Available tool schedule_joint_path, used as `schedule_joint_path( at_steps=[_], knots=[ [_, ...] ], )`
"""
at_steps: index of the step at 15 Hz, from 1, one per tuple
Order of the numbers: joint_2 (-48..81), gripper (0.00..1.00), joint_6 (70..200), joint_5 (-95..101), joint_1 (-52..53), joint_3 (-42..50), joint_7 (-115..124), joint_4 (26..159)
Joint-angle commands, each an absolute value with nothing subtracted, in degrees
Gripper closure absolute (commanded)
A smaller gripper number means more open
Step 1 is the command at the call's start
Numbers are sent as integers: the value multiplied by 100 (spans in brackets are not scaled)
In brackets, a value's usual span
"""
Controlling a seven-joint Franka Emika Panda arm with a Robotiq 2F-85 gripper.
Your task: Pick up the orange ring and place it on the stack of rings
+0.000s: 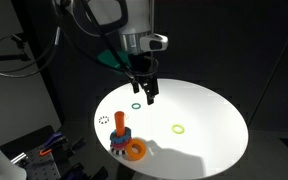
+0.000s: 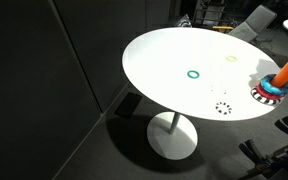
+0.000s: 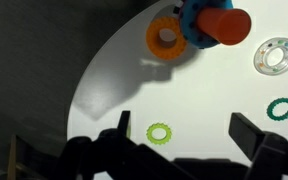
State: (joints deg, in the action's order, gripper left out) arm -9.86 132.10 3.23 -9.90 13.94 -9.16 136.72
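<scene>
The black 2-finger Robotiq gripper (image 1: 144,96) hung above the round white table (image 1: 204,115), over its far part in an exterior view. Its jaws were spread wide with nothing between them. In the wrist view the gripper (image 3: 187,140) showed 2 dark fingers (image 3: 124,128) standing well apart at the bottom edge, over bare table (image 3: 114,70).

The thick orange donut-shaped toy ring (image 1: 135,150) lay flat on the table near its front edge, just beside the toy ring stacker with a short orange post and chunky blue and red rings at its base (image 1: 121,138). In the wrist view the orange ring (image 3: 165,37) lay at the top, hole facing up, against the stacker's blue ring (image 3: 209,22). It was well apart from the gripper. In an exterior view the stacker (image 2: 274,86) stood at the table's (image 2: 164,60) rim, and the orange ring could not be made out there.

4 thin flat pieces also lay on the table:
- a thin green hoop (image 1: 135,105) (image 2: 193,73) (image 3: 281,108), almost under the gripper
- a thin yellow-green hoop (image 1: 177,127) (image 2: 231,58) (image 3: 159,132)
- a pale dotted ring (image 1: 104,120) (image 2: 223,108) (image 3: 274,55), near the stacker
- a black-and-white ring
</scene>
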Motion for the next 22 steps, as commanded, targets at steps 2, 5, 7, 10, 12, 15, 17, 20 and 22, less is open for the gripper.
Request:
schedule_joint_path(
  at_steps=[2, 5, 7, 10, 12, 15, 17, 20, 22],
  knots=[
    [-436, 0, 13526, 87, -1107, 1517, -1439, 13723],
    [-85, 0, 13689, 69, -1192, 1534, -1652, 13707],
    [124, 0, 13848, 137, -1262, 1530, -1656, 13682],
    [366, 0, 13978, 187, -1351, 1516, -1616, 13649],
    [286, 0, 13921, 180, -1331, 1466, -1481, 13745],
    [304, 0, 13921, 180, -1329, 1453, -1479, 13744],
    [302, 0, 13921, 179, -1328, 1448, -1479, 13744],
    [433, 0, 13989, 103, -1373, 1475, -1574, 13708],
    [573, 0, 14005, 90, -1426, 1510, -1586, 13684]
  ],
)
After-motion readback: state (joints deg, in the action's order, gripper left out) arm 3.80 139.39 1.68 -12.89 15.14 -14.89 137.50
